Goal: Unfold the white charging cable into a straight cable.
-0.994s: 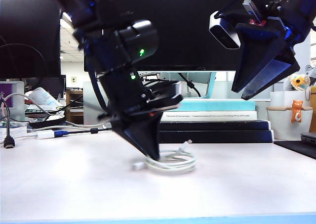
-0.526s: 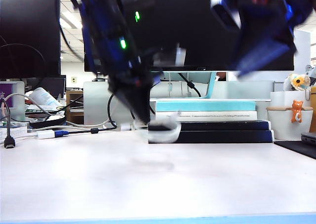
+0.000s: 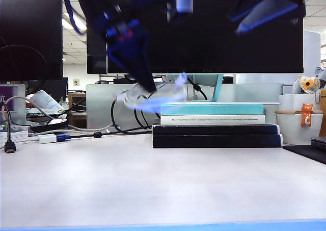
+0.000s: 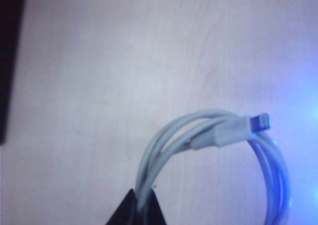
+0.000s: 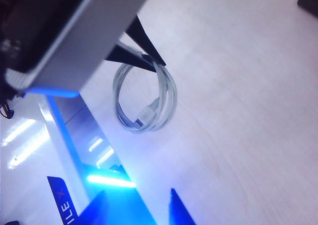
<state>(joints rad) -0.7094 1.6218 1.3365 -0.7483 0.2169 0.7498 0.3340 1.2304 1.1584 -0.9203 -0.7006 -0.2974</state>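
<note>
The white charging cable [image 3: 153, 97] is still wound in a small coil and hangs blurred in the air above the table, in front of the monitor. My left gripper [image 3: 148, 87] points down and is shut on one side of the coil [image 4: 198, 135]; the dark fingertips [image 4: 124, 212] pinch the strands. A white and silver plug [image 4: 258, 121] sticks out across the loop. From the right wrist view the coil [image 5: 144, 102] dangles from the left fingers [image 5: 144, 58]. My right gripper [image 5: 141, 207] is open and empty, high at the upper right [image 3: 265, 10], apart from the cable.
A stack of books [image 3: 216, 124] lies under the monitor [image 3: 204, 32]. Thick black cables [image 3: 127, 120] loop behind the coil. A white adapter with a blue plug [image 3: 49, 137] lies at the left. A white pot with an orange cat [image 3: 303, 120] stands at the right.
The left gripper has lifted the coiled cable off the table, up to monitor-base height, and its wrist has rolled. The right gripper has also risen toward the top of the view.
</note>
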